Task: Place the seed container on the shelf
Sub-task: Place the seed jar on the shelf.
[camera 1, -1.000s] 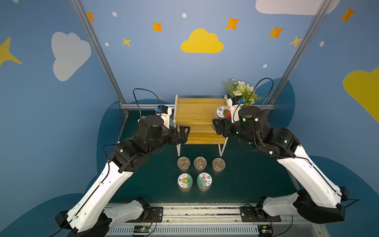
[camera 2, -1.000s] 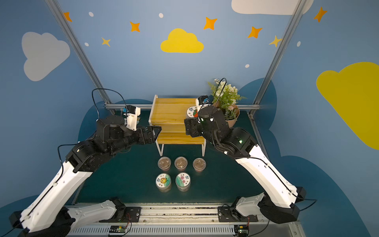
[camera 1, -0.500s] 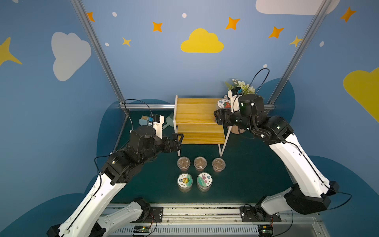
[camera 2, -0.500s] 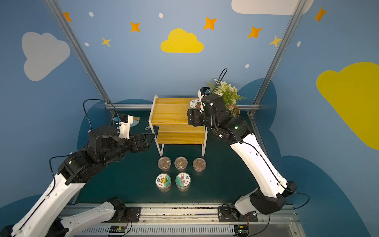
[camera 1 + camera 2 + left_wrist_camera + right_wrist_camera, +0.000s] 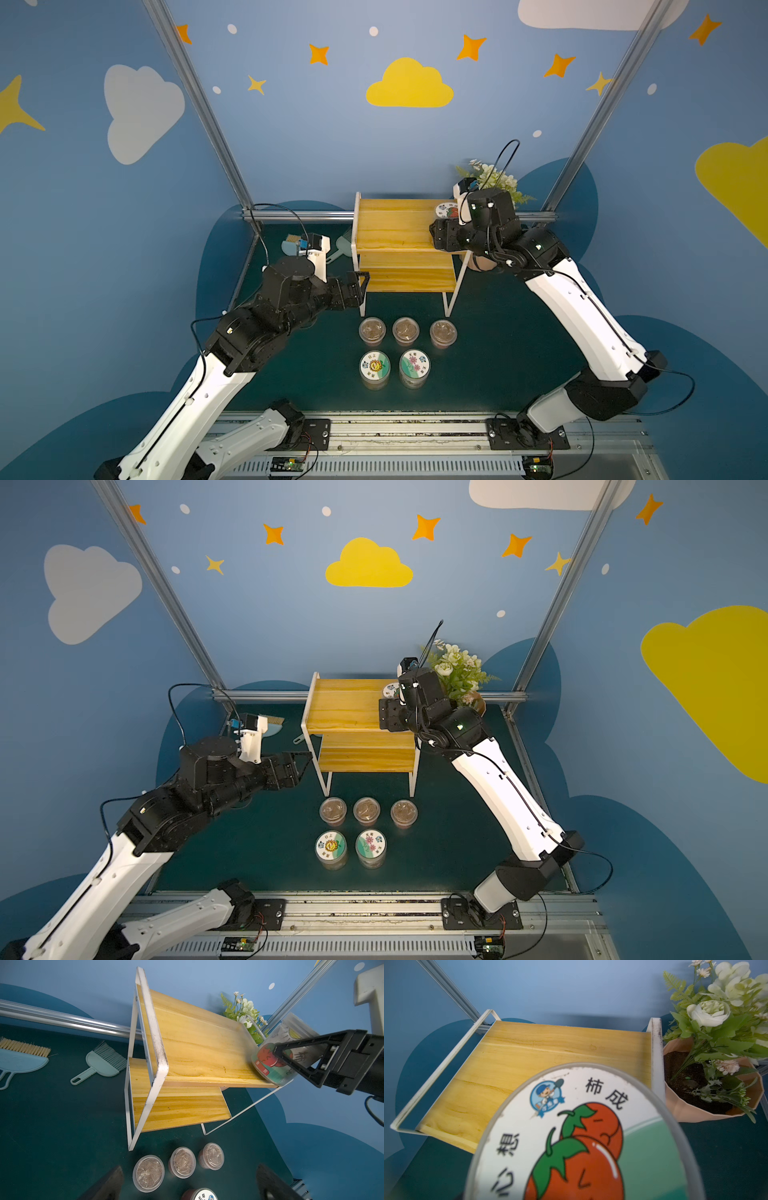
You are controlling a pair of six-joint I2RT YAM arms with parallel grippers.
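Note:
The seed container, a clear jar with a tomato picture on its lid, is tilted at the right end of the shelf's top board. My right gripper is shut on the container. In the left wrist view one black finger crosses its side. The shelf has two yellow boards in a white frame. My left gripper stands open and empty by the shelf's front left leg. Its dark fingertips frame the jars on the table.
Three clear-lidded jars of brown matter stand in a row before the shelf, with two labelled jars in front of them. A potted plant stands right of the shelf. A brush and dustpan lie to its left.
My right gripper has carried the container a little further back over the top board. My left gripper has drawn back from the shelf toward the front left.

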